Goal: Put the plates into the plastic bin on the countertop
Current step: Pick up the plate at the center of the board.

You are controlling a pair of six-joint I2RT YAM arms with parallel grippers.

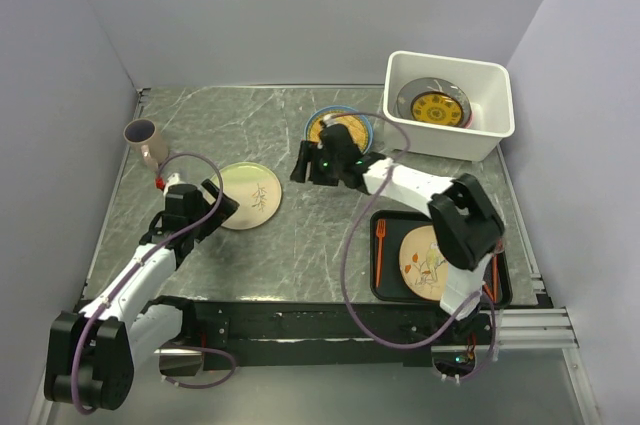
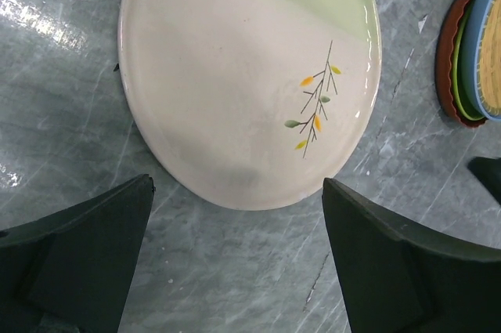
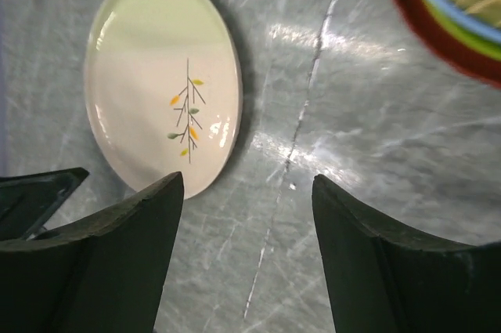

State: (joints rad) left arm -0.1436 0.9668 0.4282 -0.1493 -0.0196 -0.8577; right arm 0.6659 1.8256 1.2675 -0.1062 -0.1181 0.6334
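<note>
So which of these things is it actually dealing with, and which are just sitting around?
Part of the job: plastic bin, plates inside it, stacked plates, leaf-sprig plate, flowered plate.

Just lying about: black tray under the flowered plate, orange fork, cup.

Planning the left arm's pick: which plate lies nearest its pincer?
The cream plate with the leafy sprig, alone just ahead of the left pincer; the rest are in the stack, black tray or bin.
</note>
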